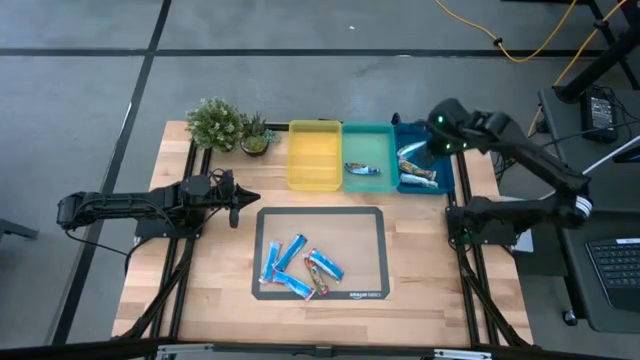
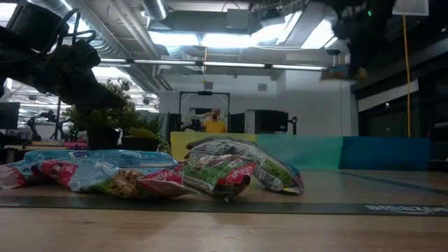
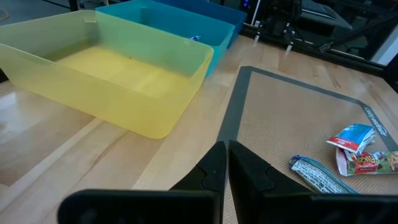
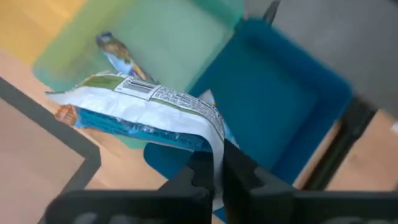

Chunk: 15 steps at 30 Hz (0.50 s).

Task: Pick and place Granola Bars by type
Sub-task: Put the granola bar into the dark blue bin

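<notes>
Several granola bars (image 1: 300,265) lie in a loose heap on the brown mat (image 1: 370,235), red-and-blue and blue ones; the low view shows them close up (image 2: 210,171). One bar (image 1: 362,168) lies in the teal tray (image 1: 368,135). Others (image 1: 418,177) lie in the blue tray (image 1: 447,180). My right gripper (image 1: 428,148) hovers above the blue tray, shut on a white, green and blue bar (image 4: 143,109). My left gripper (image 3: 225,152) is shut, touches nothing, and hangs left of the mat, near the yellow tray (image 1: 313,155). My right gripper pinches the bar between its two fingers by the flat sealed end (image 4: 216,140) of the wrapper. The fingers come from above. The bar is lifted clear and sticks out sideways from the fingers, over the edge between the teal and blue trays.
Two small potted plants (image 1: 228,128) stand at the far left corner beside the yellow tray. The three trays sit side by side along the far edge. Bare wood lies left and right of the mat. A person (image 2: 213,122) shows far off in the room.
</notes>
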Tool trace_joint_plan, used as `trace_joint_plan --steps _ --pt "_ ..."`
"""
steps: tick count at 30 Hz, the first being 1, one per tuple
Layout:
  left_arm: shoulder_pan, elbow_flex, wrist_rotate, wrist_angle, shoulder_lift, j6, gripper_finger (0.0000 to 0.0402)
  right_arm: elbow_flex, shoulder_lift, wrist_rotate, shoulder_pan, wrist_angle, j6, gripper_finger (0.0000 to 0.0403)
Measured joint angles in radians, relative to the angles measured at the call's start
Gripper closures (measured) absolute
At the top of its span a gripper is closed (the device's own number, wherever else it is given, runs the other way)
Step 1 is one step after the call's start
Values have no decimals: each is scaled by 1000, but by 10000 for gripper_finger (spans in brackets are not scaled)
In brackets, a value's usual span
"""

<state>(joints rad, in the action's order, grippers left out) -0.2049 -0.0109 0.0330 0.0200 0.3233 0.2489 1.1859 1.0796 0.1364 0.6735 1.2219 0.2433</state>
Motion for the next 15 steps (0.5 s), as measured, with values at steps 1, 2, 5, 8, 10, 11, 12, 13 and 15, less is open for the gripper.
trace_joint_plan --steps 1,2,5,8,10,11,12,13,15 --pt "0 0 0 0 0 0 390 -50 -18 0 0 -24 23 385" --pt "0 0 0 0 0 0 389 -96 -36 0 0 -45 47 382" --pt "0 0 0 0 0 0 389 -221 -81 1 1 -125 121 371" --pt "0 0 0 0 0 0 391 -315 -106 1 1 -194 195 369" --pt "0 0 0 -1 0 0 391 -366 -117 1 1 -237 234 374" --pt "0 0 0 -1 0 0 391 -388 -121 1 1 -253 251 378" --pt "0 0 0 -1 0 0 391 -407 -124 1 1 -271 265 381" --pt "0 0 0 -1 0 0 390 -424 -128 2 1 -285 278 385" --pt "0 0 0 -1 0 0 389 -449 -133 6 1 -300 301 389"
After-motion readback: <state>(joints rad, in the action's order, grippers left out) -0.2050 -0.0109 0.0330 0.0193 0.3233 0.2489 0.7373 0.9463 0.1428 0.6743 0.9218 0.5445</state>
